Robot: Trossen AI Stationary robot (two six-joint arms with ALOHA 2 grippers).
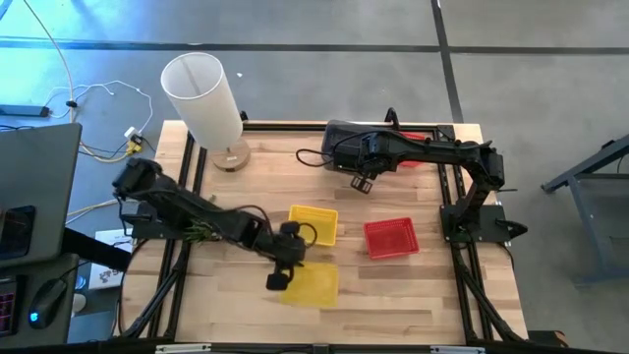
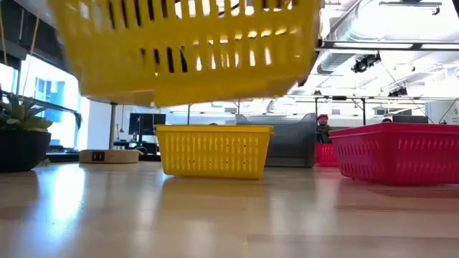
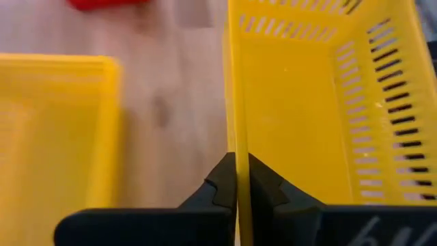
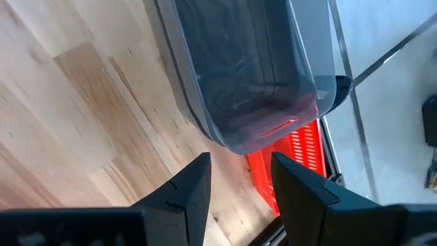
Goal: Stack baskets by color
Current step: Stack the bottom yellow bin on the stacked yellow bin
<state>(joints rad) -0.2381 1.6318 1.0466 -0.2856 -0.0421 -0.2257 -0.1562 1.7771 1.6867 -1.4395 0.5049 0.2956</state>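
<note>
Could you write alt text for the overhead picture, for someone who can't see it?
The left gripper pinches the wall of a yellow basket near the wooden table's front edge. Another yellow basket and a red basket sit mid-table.

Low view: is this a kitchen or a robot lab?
Probably a robot lab or workshop: ceiling ducts hang bare, a wooden table sits in a metal frame, and cables trail across the concrete floor.

White lamp (image 1: 204,96), potted plant (image 2: 21,136)
</note>
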